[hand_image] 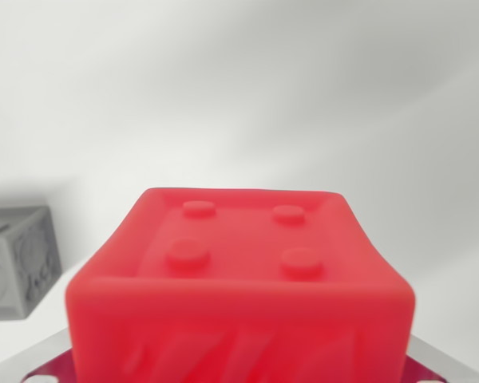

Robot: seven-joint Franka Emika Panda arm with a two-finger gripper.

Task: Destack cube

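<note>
A red cube (243, 287) with round studs on its top face fills the lower middle of the wrist view, very close to the camera. A grey cube (17, 263) stands on the white surface at the wrist view's left edge, apart from the red one. Below the red cube, metal and dark red parts (40, 363) show at the bottom corners. The red cube is held.
A plain white surface and a blurred white background (303, 96) take up the rest of the view.
</note>
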